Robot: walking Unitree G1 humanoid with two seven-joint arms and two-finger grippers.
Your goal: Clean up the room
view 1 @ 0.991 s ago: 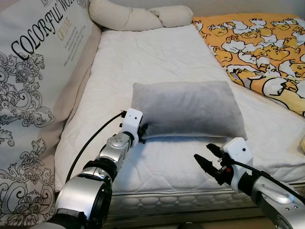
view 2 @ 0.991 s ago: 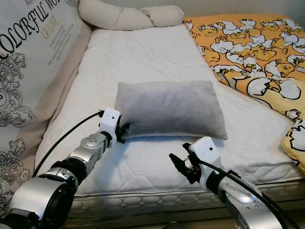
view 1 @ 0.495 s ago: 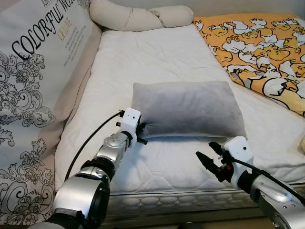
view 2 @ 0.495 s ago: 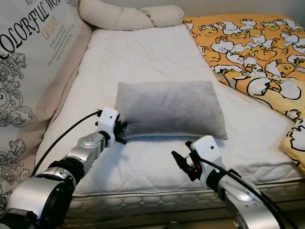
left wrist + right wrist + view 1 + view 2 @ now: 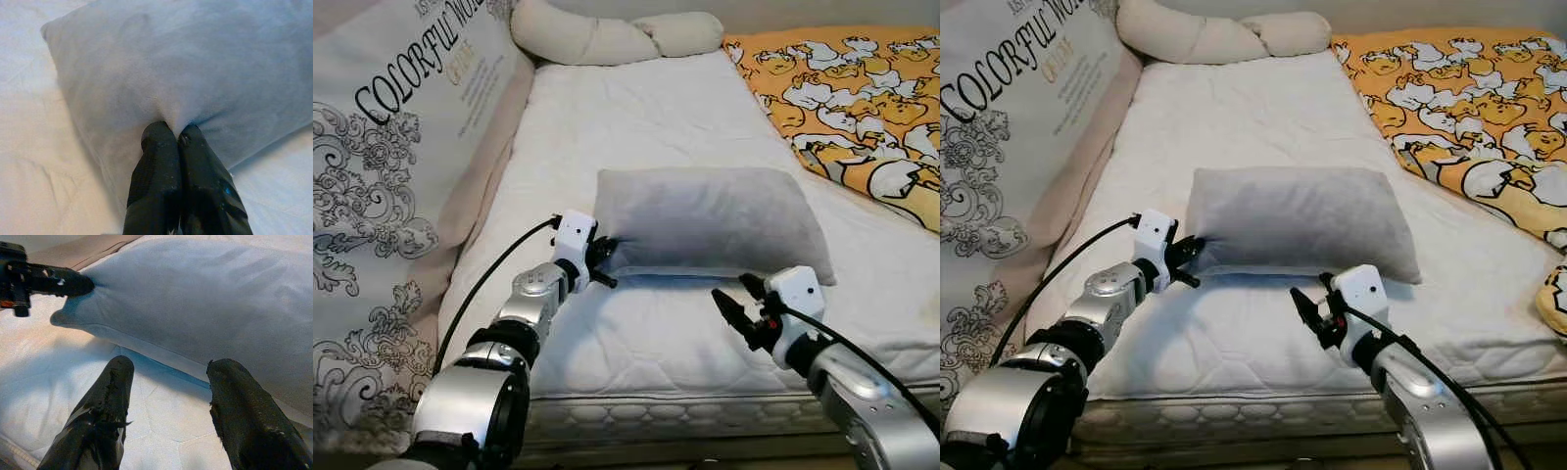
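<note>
Left gripper (image 5: 604,257) pinched tight on the near left corner of the grey pillow (image 5: 710,217), fingers (image 5: 161,166) pressed together with a fold of fabric nipped at their tips, seen closely in the left wrist view. Pillow lying lengthwise across the white mattress (image 5: 636,108), stretching away from that gripper toward the robot's right, its near edge lifted slightly off the quilted surface with a shadow underneath.

Right gripper (image 5: 736,300) hovering just in front of the pillow's near long edge, toward its right end, fingers (image 5: 102,406) spread wide and holding nothing; tips close to the edge but apart from it. In the right wrist view, pillow straight ahead beyond the spread fingers, with the left gripper's black tips clamped on the far corner.

Beyond the pillow, further from both grippers, a cream twisted bolster (image 5: 607,37) at the head of the bed. To the right of the right gripper, an orange blanket with a cartoon print (image 5: 862,108) draped over the mattress side. To the left of the left gripper, a large printed cushion with lettering and scrollwork (image 5: 391,166) leaning upright along the bed's edge.
</note>
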